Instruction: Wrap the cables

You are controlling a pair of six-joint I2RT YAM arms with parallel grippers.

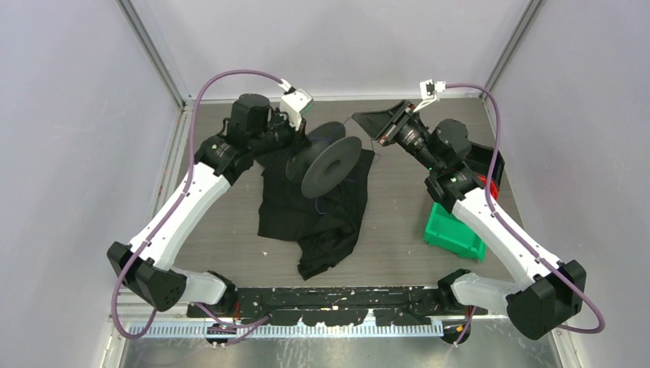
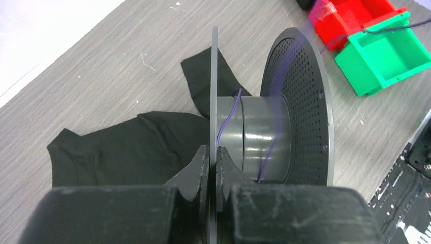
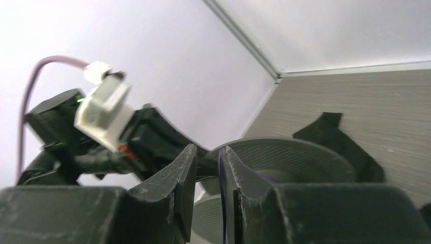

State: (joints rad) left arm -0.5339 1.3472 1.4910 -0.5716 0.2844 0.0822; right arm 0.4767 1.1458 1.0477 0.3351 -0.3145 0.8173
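My left pincer (image 2: 213, 157): clamped on spool (image 2: 262, 137) flange, centre frame. My right pincer (image 3: 208, 162): narrowly parted, wire (image 3: 221, 203) running between. Few turns wound; wrapping barely begun, I judge.

Grey wood-grain table (image 1: 230, 230).
Black garment (image 1: 314, 218) at centre; green bin (image 1: 452, 234), red bin (image 1: 494, 172) side by side at 3 o'clock.

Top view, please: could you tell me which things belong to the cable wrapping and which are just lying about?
In the job:
thin wire
grey spool, its flange clamped by the left gripper
right gripper, wire running between its jaws

Lying about:
black cloth
green bin
red bin
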